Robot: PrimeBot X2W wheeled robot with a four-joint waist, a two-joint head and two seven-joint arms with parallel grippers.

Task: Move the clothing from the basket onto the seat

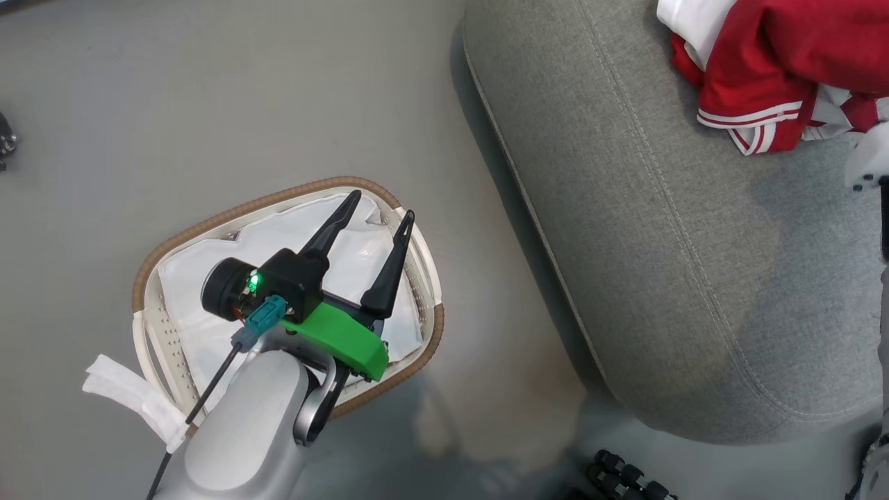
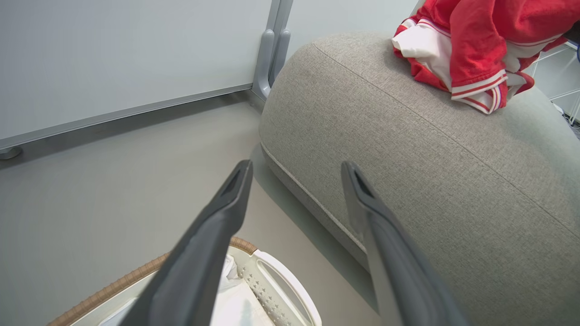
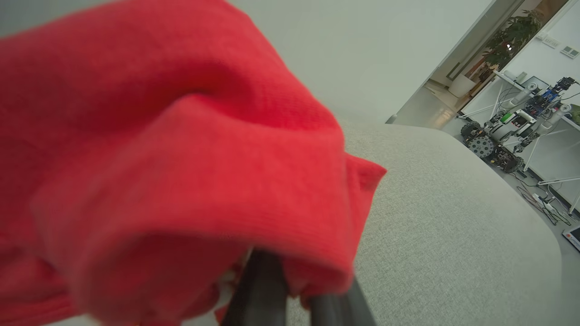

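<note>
Currently: placing step, judged nearly done.

Seat (image 1: 660, 243): grey, with stitched seams, fills the right side of the head view. To finish well, let the load go well in from the rounded edge. Then draw the fingers straight back so no fold snags and drags toward the floor.

Basket (image 1: 229, 212): on the floor at near left, apart from the seat. Its white liner (image 1: 208, 292) shows, with no red seen around the arm.

Clothing (image 1: 771, 62): bunched on the seat at far right. Bright red soft knit, white panels, white-striped hems. The folds are loose and look likely to slide.

Left gripper (image 1: 382, 205): hovers over the basket, fingers spread apart, holding nothing.

Right gripper (image 3: 299, 299): fingers together with red fabric heaped over them. It appears clamped on the clothing.
</note>
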